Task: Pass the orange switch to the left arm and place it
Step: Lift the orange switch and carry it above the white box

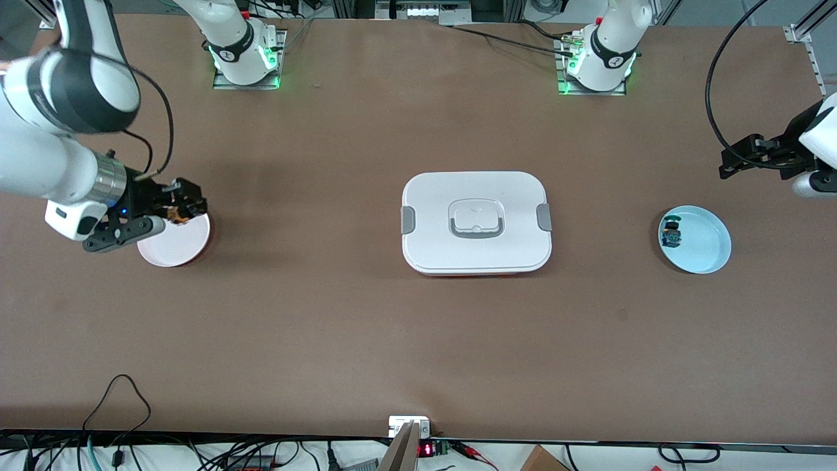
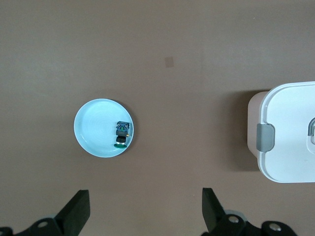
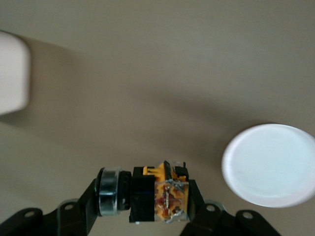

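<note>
My right gripper (image 1: 178, 210) is shut on the orange switch (image 1: 174, 214) and holds it in the air over the edge of a white plate (image 1: 171, 252) at the right arm's end of the table. In the right wrist view the orange switch (image 3: 147, 194) lies crosswise between the fingers of that gripper (image 3: 145, 199), its silver-ringed cap at one side and its orange body at the other. The white box (image 1: 476, 222) sits closed in the middle of the table. My left gripper (image 1: 727, 163) is open and empty, up over bare table near the light blue plate (image 1: 706, 252).
The light blue plate holds a small blue-green switch (image 1: 671, 233); the left wrist view shows the plate (image 2: 96, 128), that switch (image 2: 121, 134) and one end of the box (image 2: 290, 132). The right wrist view shows the white plate (image 3: 270, 164) and a corner of the box (image 3: 12, 71).
</note>
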Motion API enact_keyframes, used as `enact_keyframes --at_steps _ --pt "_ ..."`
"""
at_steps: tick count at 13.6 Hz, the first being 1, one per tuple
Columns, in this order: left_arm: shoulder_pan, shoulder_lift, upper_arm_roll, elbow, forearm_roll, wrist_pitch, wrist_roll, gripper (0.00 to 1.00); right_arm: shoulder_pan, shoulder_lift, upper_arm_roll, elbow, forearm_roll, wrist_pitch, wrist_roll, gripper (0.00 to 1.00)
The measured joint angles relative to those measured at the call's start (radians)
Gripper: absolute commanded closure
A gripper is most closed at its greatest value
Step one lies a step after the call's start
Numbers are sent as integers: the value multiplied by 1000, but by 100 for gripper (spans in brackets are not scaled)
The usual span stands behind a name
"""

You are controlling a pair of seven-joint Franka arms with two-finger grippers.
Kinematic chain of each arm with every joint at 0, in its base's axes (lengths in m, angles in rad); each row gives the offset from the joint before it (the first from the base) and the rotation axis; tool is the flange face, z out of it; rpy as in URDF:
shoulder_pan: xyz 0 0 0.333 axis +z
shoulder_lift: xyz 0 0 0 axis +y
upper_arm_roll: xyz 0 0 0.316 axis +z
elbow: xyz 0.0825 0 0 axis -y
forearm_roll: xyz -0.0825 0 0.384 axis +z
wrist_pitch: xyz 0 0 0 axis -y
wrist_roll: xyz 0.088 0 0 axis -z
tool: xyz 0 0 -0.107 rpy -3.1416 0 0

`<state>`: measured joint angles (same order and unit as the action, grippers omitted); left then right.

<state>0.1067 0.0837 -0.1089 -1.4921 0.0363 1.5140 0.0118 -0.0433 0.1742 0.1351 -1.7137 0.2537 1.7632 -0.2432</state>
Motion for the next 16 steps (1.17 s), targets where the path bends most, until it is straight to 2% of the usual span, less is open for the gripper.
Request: enact_keyframes --at_steps 1,4,8,13,16 --pt "0 0 0 0 0 0 0 0 8 -15 0 14 55 -13 -7 98" --pt "0 0 0 0 0 0 0 0 41 -25 2 41 141 -14 -87 99" --pt "0 0 0 0 0 0 0 0 76 -22 6 42 424 22 -302 100" --pt "-1 0 -1 0 0 0 0 0 205 -22 11 43 642 73 -493 100" --pt "-3 0 -15 0 0 0 0 0 281 -17 12 43 738 78 -661 100"
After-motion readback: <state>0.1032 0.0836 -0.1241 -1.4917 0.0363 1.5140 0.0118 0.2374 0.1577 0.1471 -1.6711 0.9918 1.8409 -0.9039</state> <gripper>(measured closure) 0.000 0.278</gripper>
